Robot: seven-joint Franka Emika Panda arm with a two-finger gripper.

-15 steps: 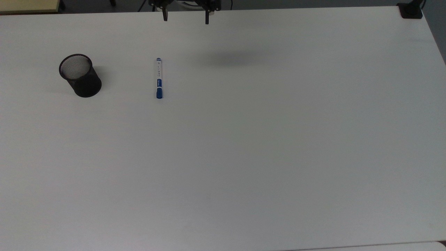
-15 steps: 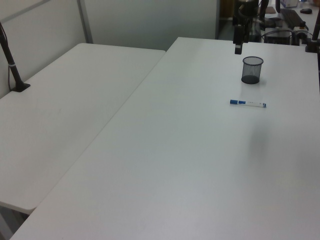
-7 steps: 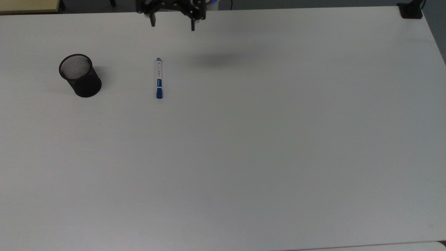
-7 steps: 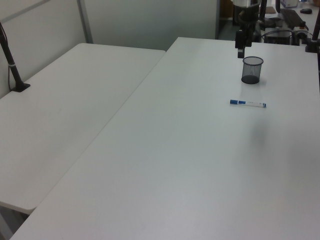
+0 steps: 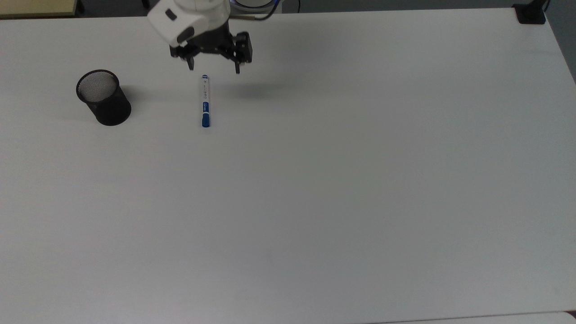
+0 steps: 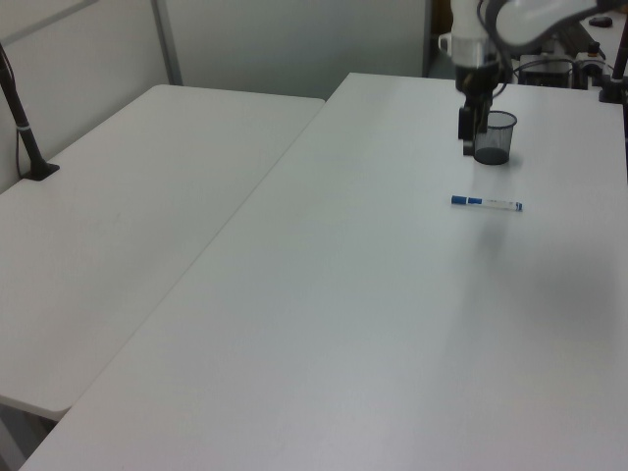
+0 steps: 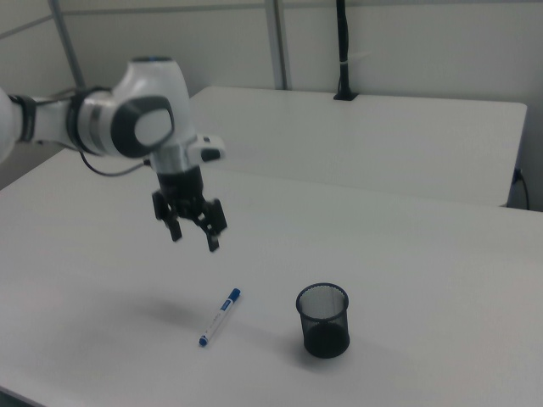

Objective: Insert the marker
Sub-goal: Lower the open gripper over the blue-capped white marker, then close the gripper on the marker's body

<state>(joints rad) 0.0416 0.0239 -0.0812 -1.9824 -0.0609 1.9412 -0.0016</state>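
Observation:
The marker (image 5: 205, 101) lies flat on the white table (image 5: 315, 202), white barrel with a blue cap at the end nearer the top view's bottom. It also shows as the marker (image 6: 487, 203) and the marker (image 7: 220, 316). The black mesh cup (image 5: 103, 96) stands upright to the top view's left of it, open mouth up; the same cup (image 6: 495, 137) and cup (image 7: 323, 320) sit apart from the marker. My gripper (image 5: 214, 69) hangs open in the air over the marker's small blue end, holding nothing. In the right view the gripper (image 7: 195, 242) is well above the table.
A black clamp post (image 5: 531, 13) sits at the table's far right corner in the top view. A second white table (image 6: 128, 196) adjoins in the left view, with a black pole (image 6: 20, 118) on it. The white arm (image 7: 136, 123) reaches in from the right view's left.
The gripper has come in from the table's far edge toward the marker and dropped lower, fingers still spread. Marker and cup have not moved.

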